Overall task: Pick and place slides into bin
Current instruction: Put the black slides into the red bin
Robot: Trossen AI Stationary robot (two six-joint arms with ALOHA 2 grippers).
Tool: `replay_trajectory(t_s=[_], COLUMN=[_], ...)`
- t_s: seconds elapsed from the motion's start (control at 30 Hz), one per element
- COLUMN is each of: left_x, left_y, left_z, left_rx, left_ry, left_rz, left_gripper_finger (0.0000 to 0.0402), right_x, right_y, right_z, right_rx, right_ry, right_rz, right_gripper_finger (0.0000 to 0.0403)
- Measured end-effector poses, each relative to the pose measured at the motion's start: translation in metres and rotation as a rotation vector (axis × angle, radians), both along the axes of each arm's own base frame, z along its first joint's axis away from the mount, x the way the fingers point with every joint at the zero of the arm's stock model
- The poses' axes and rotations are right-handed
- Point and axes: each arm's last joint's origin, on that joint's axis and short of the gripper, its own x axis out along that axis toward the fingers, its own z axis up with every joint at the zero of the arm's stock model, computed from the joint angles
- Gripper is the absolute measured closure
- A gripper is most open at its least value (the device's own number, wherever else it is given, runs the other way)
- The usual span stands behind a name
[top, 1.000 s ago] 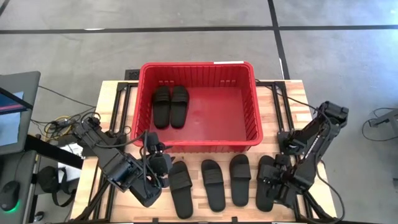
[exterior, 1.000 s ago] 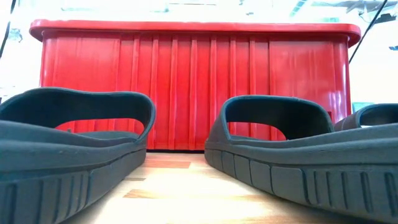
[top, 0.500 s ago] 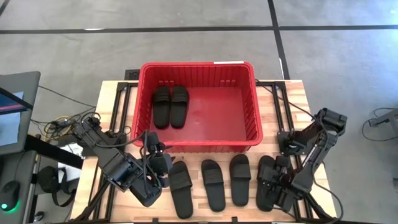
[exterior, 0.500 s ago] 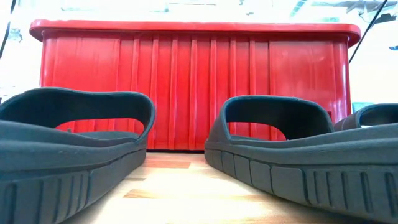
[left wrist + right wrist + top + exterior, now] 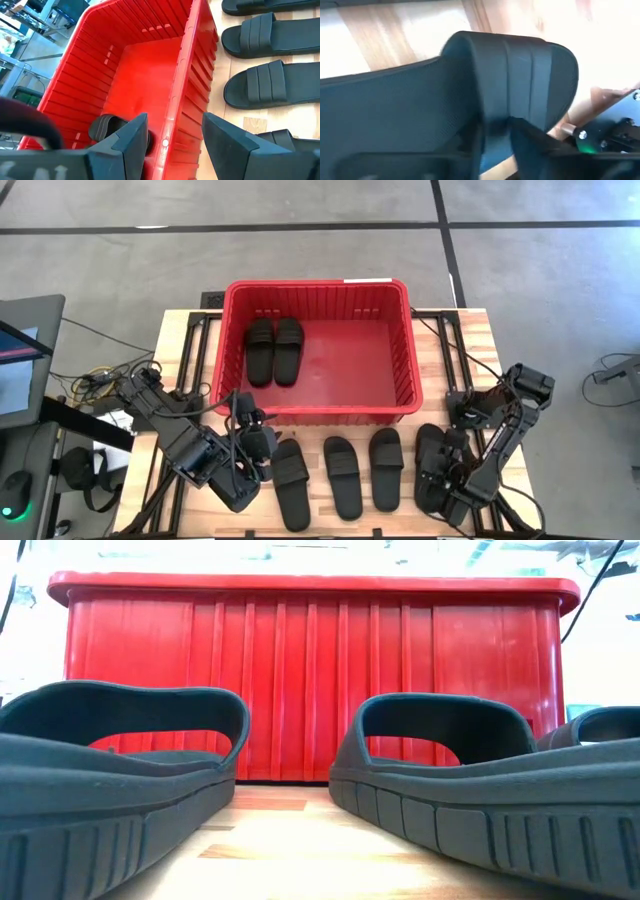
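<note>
The red bin (image 5: pixel 318 295) stands at the table's far middle with two black slides (image 5: pixel 274 350) lying side by side on its floor at the left. Several more slides (image 5: pixel 345 476) lie in a row on the table in front of it. My right gripper (image 5: pixel 496 137) is down on the rightmost slide (image 5: pixel 428 452), shut on its strap. My left gripper (image 5: pixel 174 131) hovers open at the bin's near left corner (image 5: pixel 236 402) and holds nothing. The low view shows two slides (image 5: pixel 120 780) on their soles before the bin's wall (image 5: pixel 310 680). My right gripper has the rightmost slide's wide strap (image 5: pixel 496 112) between its two fingers (image 5: pixel 532 142), at the strap's edge. The fingers come from above, slanting down from the table's near right. The slide lies flat on the table on its sole.
The bin's thick rim (image 5: pixel 186 60) and ribbed near wall stand between the row of slides and the bin's floor (image 5: pixel 350 360), whose right part is bare. Cables and a stand (image 5: pixel 25 370) sit off the table's left edge.
My right arm has shifted only a little, its gripper closing on the rightmost slide. That slide has moved slightly toward the bin.
</note>
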Motion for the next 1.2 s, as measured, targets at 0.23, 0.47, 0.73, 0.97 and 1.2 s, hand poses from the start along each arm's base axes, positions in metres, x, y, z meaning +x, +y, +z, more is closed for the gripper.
replay_trajectory(t_s=[0.23, 0.47, 0.73, 0.97, 1.2], left_x=[0.0, -0.002, -0.006, -0.007, -0.011], left_y=[0.0, -0.002, 0.002, 0.007, 0.012], left_z=[0.0, 0.0, 0.006, 0.011, 0.017], left_rx=[0.0, -0.001, 0.021, 0.07, 0.08], left_ry=[0.0, -0.001, -0.019, -0.038, -0.062], left_rz=[-0.002, -0.009, -0.016, -0.019, -0.014], left_gripper_finger=[0.0225, 0.0225, 0.0225, 0.0225, 0.0225], right_x=[-0.001, -0.001, -0.004, 0.001, 0.012], right_y=[0.003, 0.017, 0.033, 0.038, 0.031], right_z=[0.006, 0.033, 0.08, 0.122, 0.156], right_rx=[-0.013, -0.001, 0.027, 0.083, 0.134], right_ry=[-0.038, -0.089, -0.148, -0.253, -0.375], right_rz=[-0.033, 0.021, 0.072, 0.114, 0.143], right_gripper_finger=[0.0386, 0.0396, 0.04, 0.0401, 0.0402])
